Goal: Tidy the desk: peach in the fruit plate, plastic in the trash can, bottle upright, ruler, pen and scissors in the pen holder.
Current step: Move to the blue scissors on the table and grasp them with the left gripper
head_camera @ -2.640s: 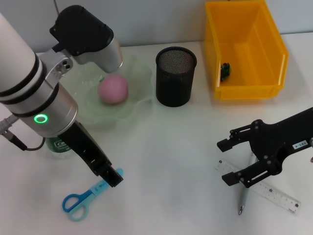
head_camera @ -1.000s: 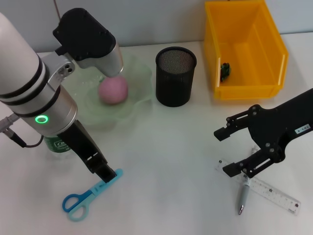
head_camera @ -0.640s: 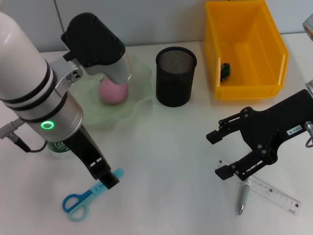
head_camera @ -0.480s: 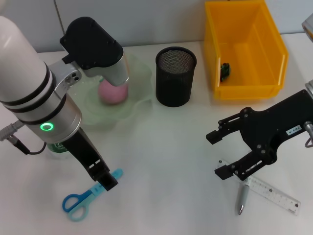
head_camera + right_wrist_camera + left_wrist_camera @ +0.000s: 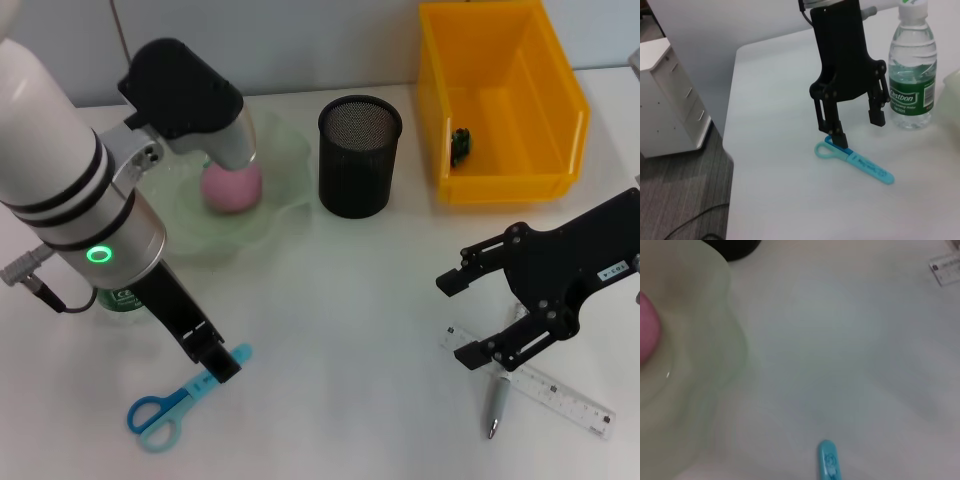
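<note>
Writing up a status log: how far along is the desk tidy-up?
Done: peach in the fruit plate, bottle upright. In hand: open left gripper over the scissors. Left: ruler and pen on the desk by the open right gripper; pen holder.

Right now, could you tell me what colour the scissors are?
Light blue scissors with darker blue on one handle, clearest in the head view.

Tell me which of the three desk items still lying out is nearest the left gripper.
The scissors: the left gripper hangs right over them, open. The ruler and pen lie across the desk under the right gripper.
</note>
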`<action>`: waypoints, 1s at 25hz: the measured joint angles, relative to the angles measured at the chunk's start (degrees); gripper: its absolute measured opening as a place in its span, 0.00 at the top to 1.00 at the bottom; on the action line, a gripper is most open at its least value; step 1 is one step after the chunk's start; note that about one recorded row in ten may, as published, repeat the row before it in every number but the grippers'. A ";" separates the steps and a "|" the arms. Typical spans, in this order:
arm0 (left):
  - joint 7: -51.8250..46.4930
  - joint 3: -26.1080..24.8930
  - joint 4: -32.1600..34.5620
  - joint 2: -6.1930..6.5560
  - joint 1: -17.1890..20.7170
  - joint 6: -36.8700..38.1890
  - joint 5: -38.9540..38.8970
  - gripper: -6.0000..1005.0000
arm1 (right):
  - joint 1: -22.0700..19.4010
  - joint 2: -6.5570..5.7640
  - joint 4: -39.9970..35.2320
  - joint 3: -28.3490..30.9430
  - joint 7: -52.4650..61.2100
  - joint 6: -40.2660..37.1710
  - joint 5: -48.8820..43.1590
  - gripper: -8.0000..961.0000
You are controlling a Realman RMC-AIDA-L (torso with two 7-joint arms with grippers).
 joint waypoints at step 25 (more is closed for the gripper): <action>-0.30 6.68 -5.06 0.00 -1.80 -5.43 1.18 0.32 | 0.64 0.60 -0.57 -0.19 0.04 0.62 -2.68 0.13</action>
